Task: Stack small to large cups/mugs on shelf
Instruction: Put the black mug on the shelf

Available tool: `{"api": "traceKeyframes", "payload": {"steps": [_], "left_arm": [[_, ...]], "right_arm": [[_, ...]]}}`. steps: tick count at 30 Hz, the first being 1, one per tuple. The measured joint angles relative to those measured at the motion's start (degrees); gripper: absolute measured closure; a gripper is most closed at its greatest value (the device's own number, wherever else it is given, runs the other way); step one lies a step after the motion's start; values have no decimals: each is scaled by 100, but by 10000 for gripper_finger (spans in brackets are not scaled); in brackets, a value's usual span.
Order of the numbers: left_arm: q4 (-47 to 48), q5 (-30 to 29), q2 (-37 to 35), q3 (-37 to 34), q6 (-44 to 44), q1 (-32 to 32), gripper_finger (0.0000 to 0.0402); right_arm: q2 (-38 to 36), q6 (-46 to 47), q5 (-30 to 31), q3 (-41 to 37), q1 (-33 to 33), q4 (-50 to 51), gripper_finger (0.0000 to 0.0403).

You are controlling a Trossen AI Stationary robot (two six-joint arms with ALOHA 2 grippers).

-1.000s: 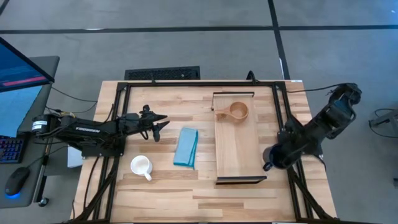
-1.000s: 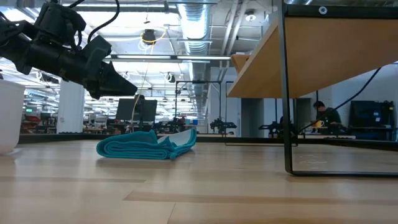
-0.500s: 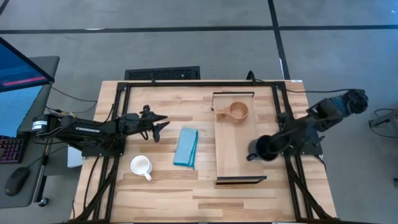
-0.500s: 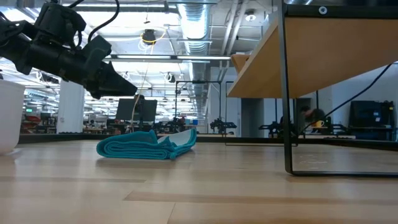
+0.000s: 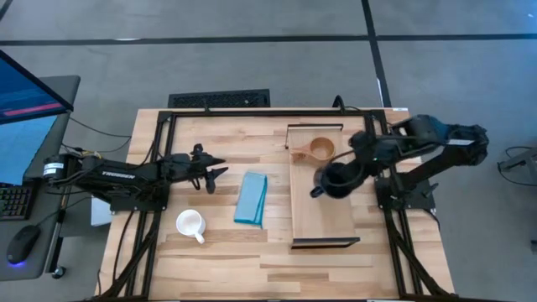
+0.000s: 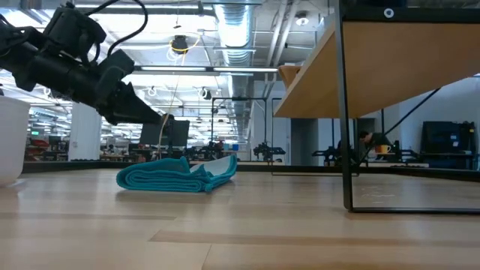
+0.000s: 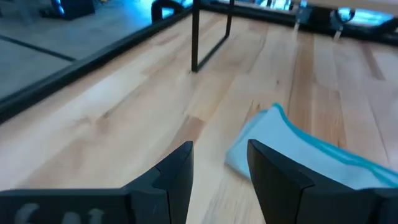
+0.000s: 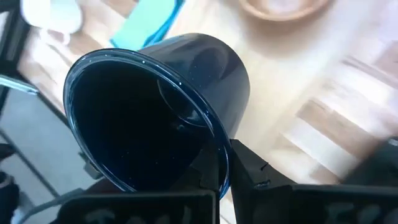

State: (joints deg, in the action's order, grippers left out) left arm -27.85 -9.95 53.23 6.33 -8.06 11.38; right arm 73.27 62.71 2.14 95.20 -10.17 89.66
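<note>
My right gripper (image 5: 346,172) is shut on the dark navy mug (image 5: 332,179) over the middle of the light-wood shelf (image 5: 321,220), just near of the small wooden cup (image 5: 321,151), which stands on the shelf's far end. The white mug (image 5: 191,224) stands on the table near its left edge, also in the low view (image 6: 10,139). My left gripper (image 5: 214,169) hovers open above the table, left of the blue cloth (image 5: 252,198), touching nothing; its wrist view shows the cloth (image 7: 298,163) ahead. My right gripper (image 8: 224,163) pinches the navy mug's wall at its rim (image 8: 219,148), one finger inside the mug and one outside. The fingers come from the table's right side. The mug is lifted clear above the shelf board and tilted, its mouth toward the wrist camera.
The folded blue cloth (image 6: 177,174) lies on the table between the white mug and the shelf. Dark metal brackets (image 5: 325,243) close the shelf's short ends; one bracket post (image 6: 346,112) shows in the low view. A black frame (image 5: 252,111) runs round the table's edges.
My right gripper has carried the navy mug from beyond the shelf's right side toward the table's left and far edge, so that it now sits over the shelf's middle, close to the wooden cup. Its hold has stayed shut.
</note>
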Motion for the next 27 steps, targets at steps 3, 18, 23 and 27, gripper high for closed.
{"api": "traceKeyframes", "payload": {"steps": [3,18,23,27], "left_arm": [[165,90,5,0,-9,-2,260],[-53,132,24,0,-2,-4,260],[-62,141,26,0,2,-4,260],[-64,172,26,0,49,-4,260]], "right_arm": [[170,8,-53,-26,175,-32,375],[683,1091,-407,-22,192,7,376],[699,1668,-378,-16,197,43,376],[710,2025,-379,-13,213,55,376]]}}
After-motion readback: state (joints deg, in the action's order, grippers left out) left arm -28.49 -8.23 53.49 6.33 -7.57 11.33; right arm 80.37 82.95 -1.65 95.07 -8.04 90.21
